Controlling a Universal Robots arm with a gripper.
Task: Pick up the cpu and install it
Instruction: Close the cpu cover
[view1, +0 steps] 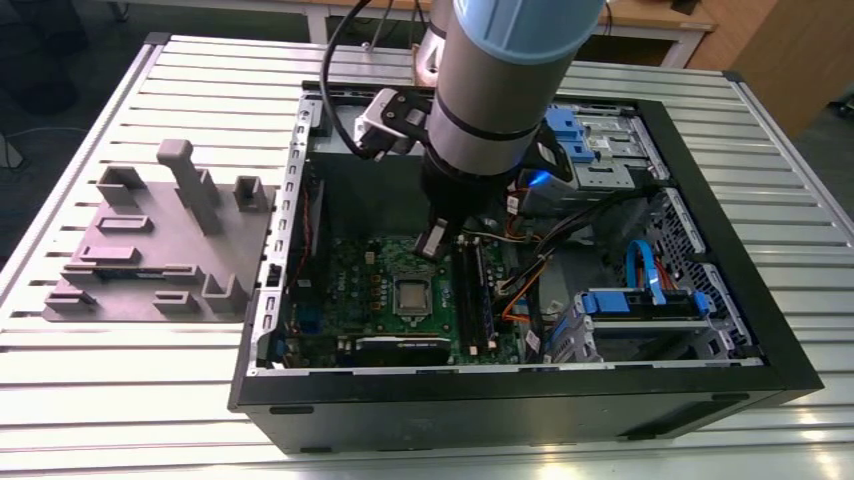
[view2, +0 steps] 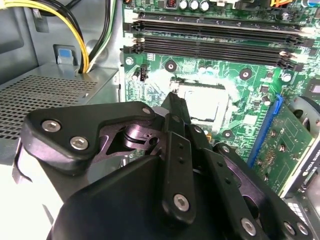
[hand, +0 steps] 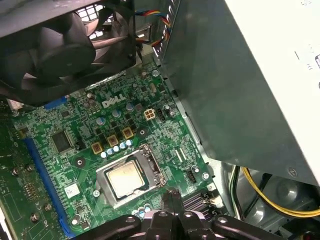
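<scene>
Gripper (view1: 435, 243) hangs inside the open computer case (view1: 694, 370), above the green motherboard (view1: 350, 290), its dark fingers (view2: 176, 107) drawn together with nothing between them. Just beyond the fingertips, the cpu (hand: 126, 178) lies flat in its socket frame (hand: 150, 162), silver top facing up. White lettering is printed on the board. Beside the case on the slatted table (view1: 120, 370) stands a grey-mauve block (view1: 154, 250).
</scene>
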